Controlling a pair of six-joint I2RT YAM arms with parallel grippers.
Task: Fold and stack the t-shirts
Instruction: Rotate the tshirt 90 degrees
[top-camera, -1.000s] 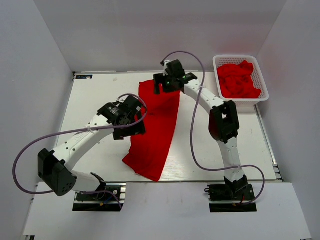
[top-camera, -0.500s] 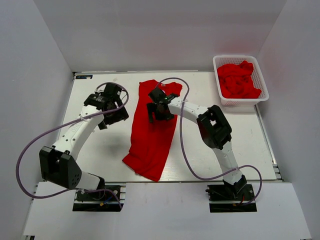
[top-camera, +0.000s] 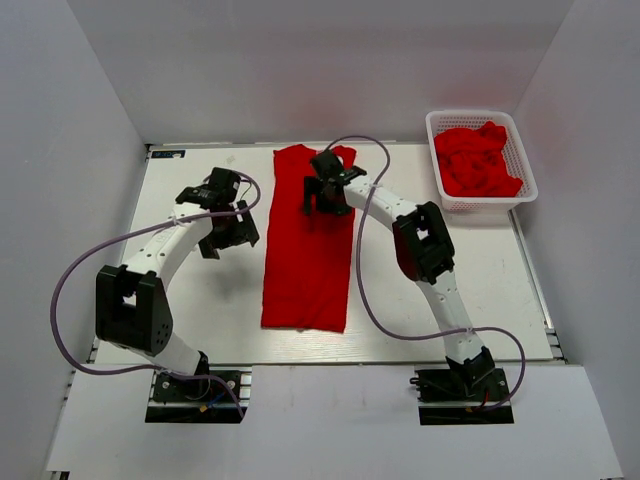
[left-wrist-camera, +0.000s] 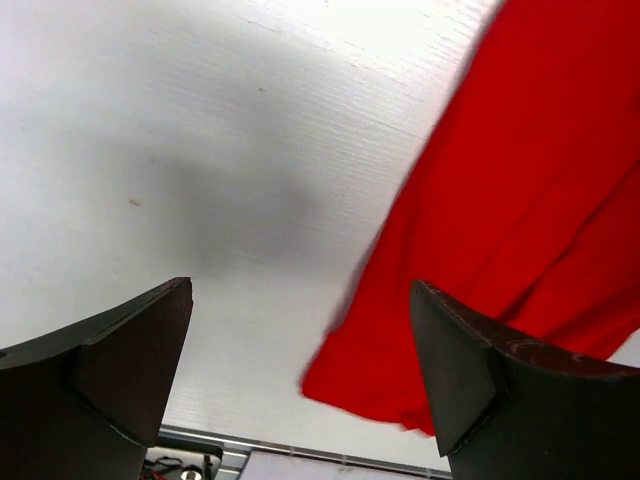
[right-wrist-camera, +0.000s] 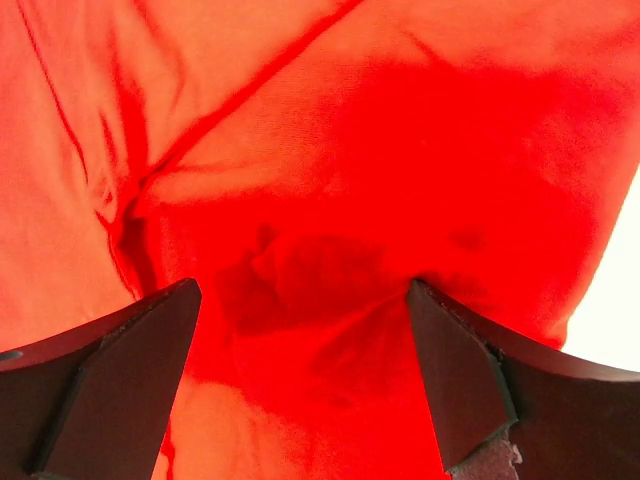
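Observation:
One red t-shirt (top-camera: 307, 250) lies on the white table, folded into a long narrow strip running from the far edge toward the near edge. My right gripper (top-camera: 322, 196) is open just above the strip's far part; the wrist view shows red cloth (right-wrist-camera: 330, 200) filling the frame between its spread fingers. My left gripper (top-camera: 228, 228) is open and empty over bare table left of the strip; its wrist view shows the shirt's near corner (left-wrist-camera: 480, 260) to the right. More red t-shirts (top-camera: 476, 160) lie crumpled in the basket.
A white plastic mesh basket (top-camera: 528, 178) stands at the far right corner of the table. The table's far edge (top-camera: 230, 147) meets the back wall. Purple cables loop from both arms over the table.
The shirt has gone from a slanted shape to a straight flat strip on the table. My right gripper moved down toward the shirt; my left arm shifted slightly, staying left of the shirt.

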